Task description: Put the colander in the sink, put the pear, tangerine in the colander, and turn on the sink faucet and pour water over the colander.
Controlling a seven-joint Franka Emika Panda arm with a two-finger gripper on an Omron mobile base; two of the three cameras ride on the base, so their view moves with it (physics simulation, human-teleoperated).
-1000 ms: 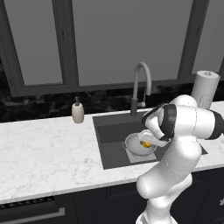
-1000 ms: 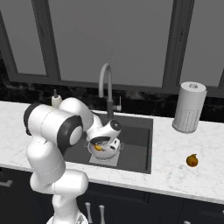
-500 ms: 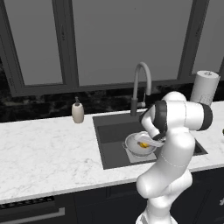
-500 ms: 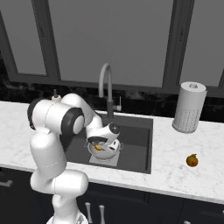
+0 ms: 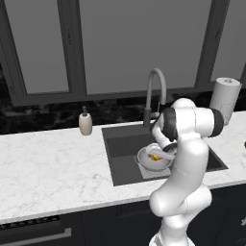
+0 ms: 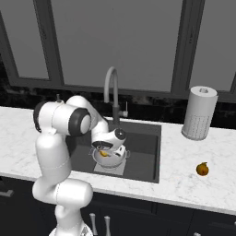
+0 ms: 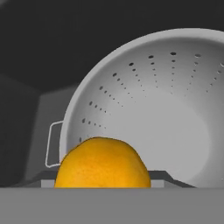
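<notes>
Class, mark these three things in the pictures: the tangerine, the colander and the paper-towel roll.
tangerine (image 7: 103, 162): hand view, middle of its orange skin.
colander (image 7: 175, 122): hand view, holed inner wall.
paper-towel roll (image 6: 199, 113): right base view, middle of its white side.

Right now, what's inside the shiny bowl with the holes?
An orange tangerine sits in the colander, close by the gripper. The arm covers part of the bowl, so anything else there is hidden.
</notes>
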